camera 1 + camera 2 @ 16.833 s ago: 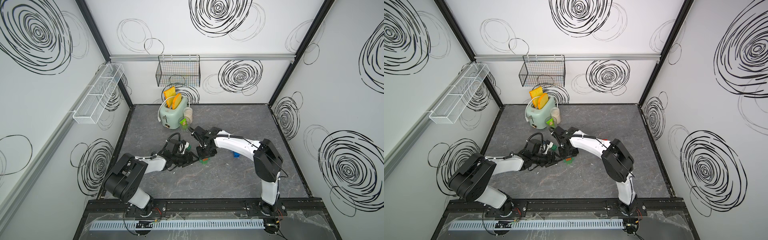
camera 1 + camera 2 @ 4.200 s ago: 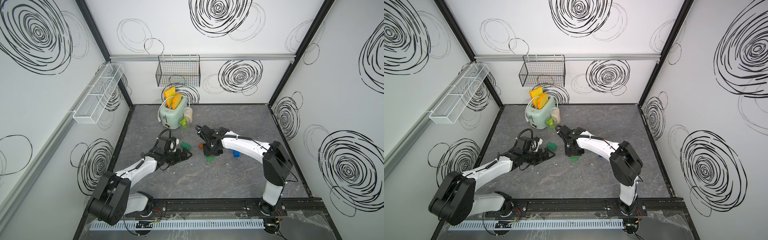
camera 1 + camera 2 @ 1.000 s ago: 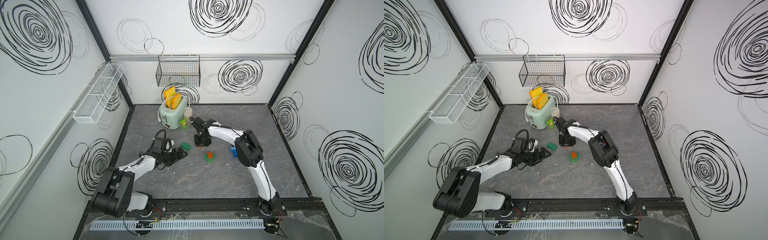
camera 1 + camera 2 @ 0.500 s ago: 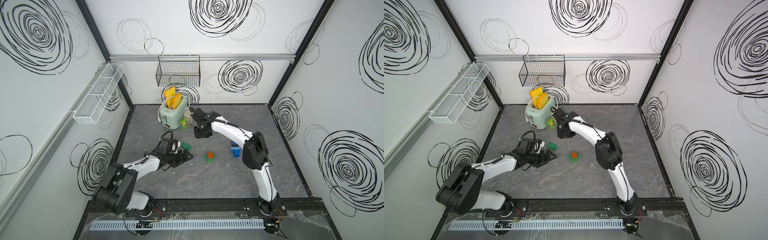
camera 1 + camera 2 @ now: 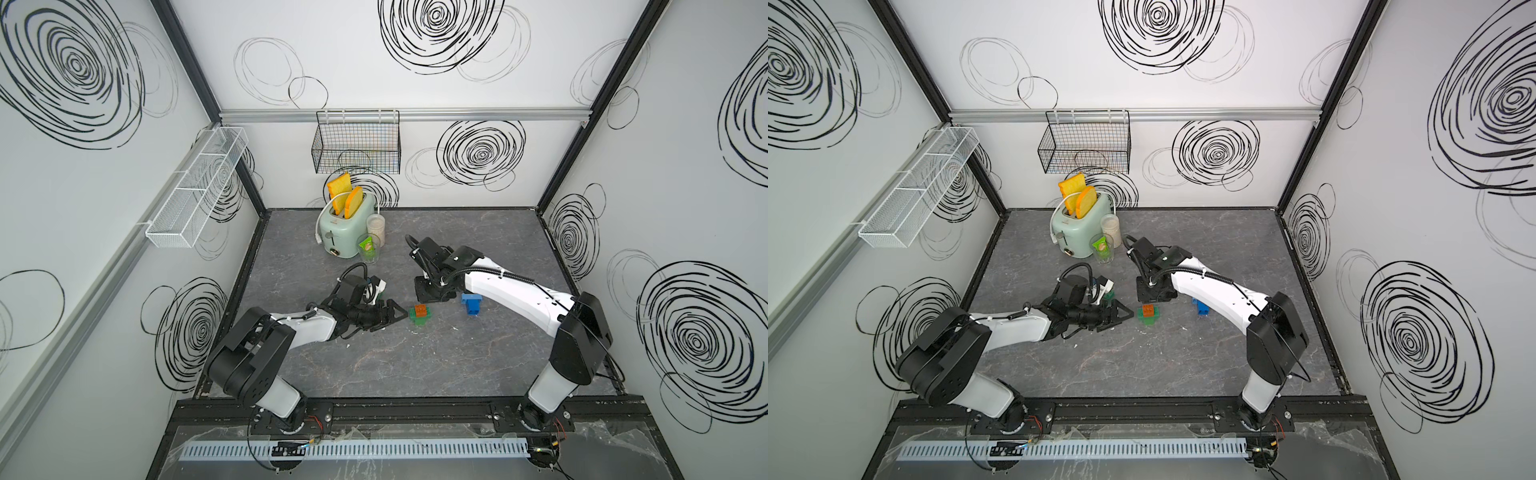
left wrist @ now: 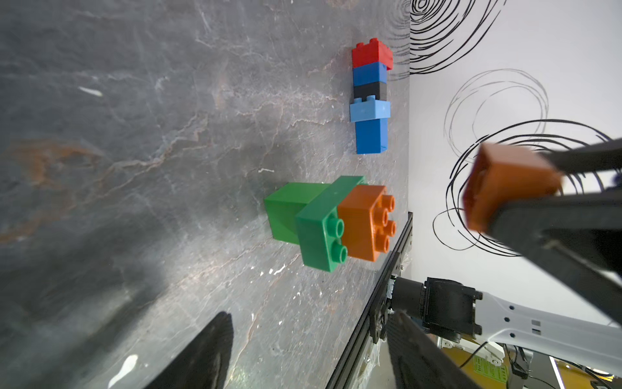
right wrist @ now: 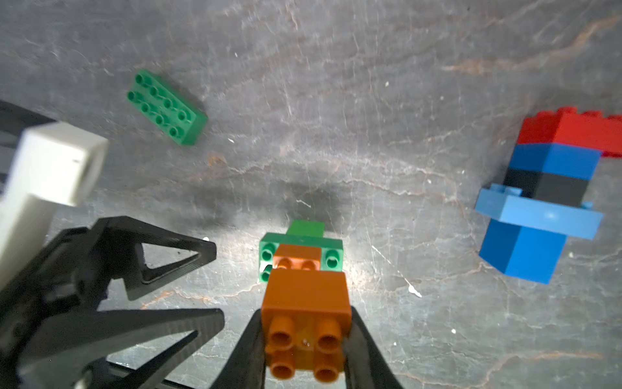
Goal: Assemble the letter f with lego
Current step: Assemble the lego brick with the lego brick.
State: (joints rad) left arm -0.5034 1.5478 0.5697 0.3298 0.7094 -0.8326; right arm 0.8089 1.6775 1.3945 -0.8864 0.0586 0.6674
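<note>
One orange brick [image 7: 304, 299] is clamped in the right pincer [image 7: 305, 315] near the green-orange stack [image 7: 300, 242]; left pincer [image 7: 218, 283] gapes.

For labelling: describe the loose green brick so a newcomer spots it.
Start at the mint-green toaster near the back wall. In front of it, beside the left gripper, lies a flat green oblong plastic brick. Unlike the green-and-orange stack nearby, it lies alone, eight studs up.
</note>
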